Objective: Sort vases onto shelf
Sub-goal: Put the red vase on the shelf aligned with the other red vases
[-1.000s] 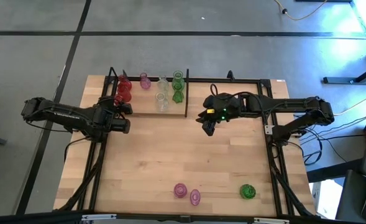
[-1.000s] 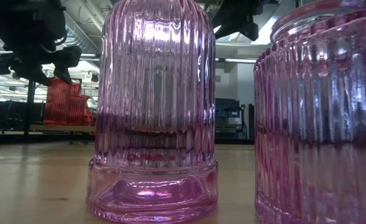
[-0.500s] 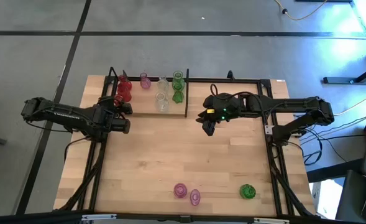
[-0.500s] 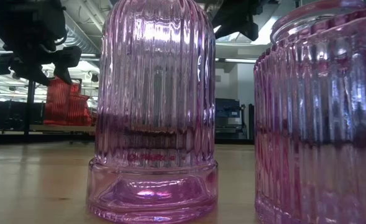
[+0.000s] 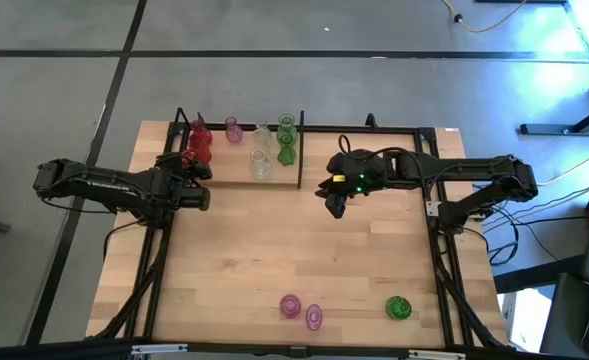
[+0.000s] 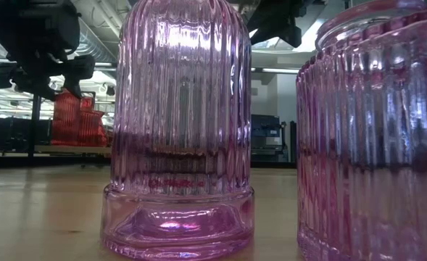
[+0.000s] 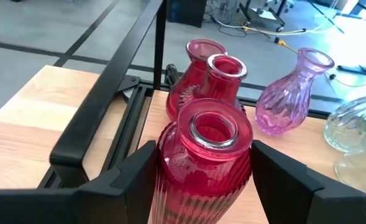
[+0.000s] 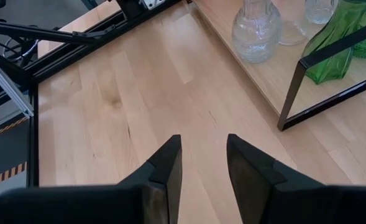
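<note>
The shelf [image 5: 230, 172] stands at the table's far left and carries red vases [image 5: 199, 140], a pink vase [image 5: 234, 128], clear vases [image 5: 261, 165] and green vases [image 5: 286, 152], all upright on their bases. My left gripper [image 5: 192, 172] is at the shelf's left end, shut on a red ribbed vase [image 7: 206, 163]; two more red vases [image 7: 214, 78] stand just behind it. My right gripper [image 8: 201, 149] is open and hovers over bare table right of the shelf [image 8: 276, 74]. Two pink vases [image 5: 290, 305] and a green vase [image 5: 398, 307] stand near the table's near edge. My left gripper has the red vase's ribbed body [image 7: 170, 168], just below the shoulder, pinched between its two fingers [image 7: 136, 171], one on each side. The fingers come in roughly level from the near left. The vase stands upright with its mouth facing up; its base is out of the picture.
The shelf's black rods and posts [image 7: 117, 81] run close beside my left gripper. The pink vase [image 7: 291, 93] and a clear vase [image 7: 356, 124] stand on the board right of the red ones. The two near pink vases [image 6: 180, 130] fill the low view. Open tabletop [image 5: 304, 250] lies between the arms.
</note>
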